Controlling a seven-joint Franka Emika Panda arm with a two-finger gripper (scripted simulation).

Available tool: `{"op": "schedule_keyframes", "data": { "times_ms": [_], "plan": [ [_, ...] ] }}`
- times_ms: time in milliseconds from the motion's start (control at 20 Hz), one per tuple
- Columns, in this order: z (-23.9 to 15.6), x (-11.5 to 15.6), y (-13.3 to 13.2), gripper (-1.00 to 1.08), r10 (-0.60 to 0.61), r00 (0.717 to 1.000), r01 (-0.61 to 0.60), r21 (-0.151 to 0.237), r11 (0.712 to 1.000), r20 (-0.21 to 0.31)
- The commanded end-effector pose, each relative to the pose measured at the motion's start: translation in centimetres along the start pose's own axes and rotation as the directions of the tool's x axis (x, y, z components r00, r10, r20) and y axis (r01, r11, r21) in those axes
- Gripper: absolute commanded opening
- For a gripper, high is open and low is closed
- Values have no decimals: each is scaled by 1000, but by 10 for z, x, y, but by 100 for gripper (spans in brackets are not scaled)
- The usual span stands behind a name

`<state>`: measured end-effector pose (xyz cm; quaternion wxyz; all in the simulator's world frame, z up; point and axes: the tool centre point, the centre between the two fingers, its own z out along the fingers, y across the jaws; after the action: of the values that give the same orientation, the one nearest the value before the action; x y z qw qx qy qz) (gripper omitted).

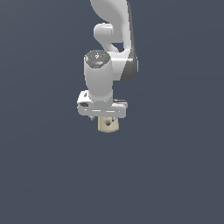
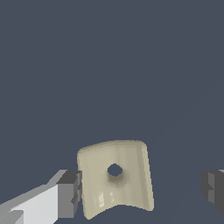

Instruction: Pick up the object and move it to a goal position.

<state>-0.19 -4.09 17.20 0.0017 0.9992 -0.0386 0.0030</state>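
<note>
Here's the Panda arm reaching straight down, and the end effector (image 1: 104, 117) sits right over the pale beige block (image 1: 108, 125). In the exterior view the block peeks out just below the hand, at six o'clock from it and a touch toward the exterior view's right.

The wrist view settles it. The block (image 2: 115, 177), with a concave curved edge and a small round hole (image 2: 114, 170) through its middle, lies between the two fingers. One dark fingertip (image 2: 70, 194) stands just beside one edge of the block, maybe touching, hard to call. The other (image 2: 213, 189) is well apart from the far edge. So the end effector is spread wide, with nothing clamped yet, and the block is off-centre in the gap.

The block looks roughly square, with no clear long axis. No brand, label or writing shows anywhere. No goal marker shows either.

My read: closing is the next move, and the near finger may nudge the block first.
</note>
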Motion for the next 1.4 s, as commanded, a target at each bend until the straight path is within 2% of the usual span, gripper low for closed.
{"op": "schedule_keyframes", "data": {
  "times_ms": [0, 350, 700, 1000, 1350],
  "plan": [
    [0, 0, 0, 68, 0, 1000, 0, 0, 1000, 0],
    [-2, 3, 4, 68, -16, 1000, 16, -5, 1000, -7],
    [-33, 11, 1, 68, 0, 999, 1, 23, 1000, -50],
    [-91, 20, -5, 68, 28, 991, -20, 66, 998, -127],
    [-197, 24, -14, 68, 69, 962, -39, 117, 992, -264]
  ]
}}
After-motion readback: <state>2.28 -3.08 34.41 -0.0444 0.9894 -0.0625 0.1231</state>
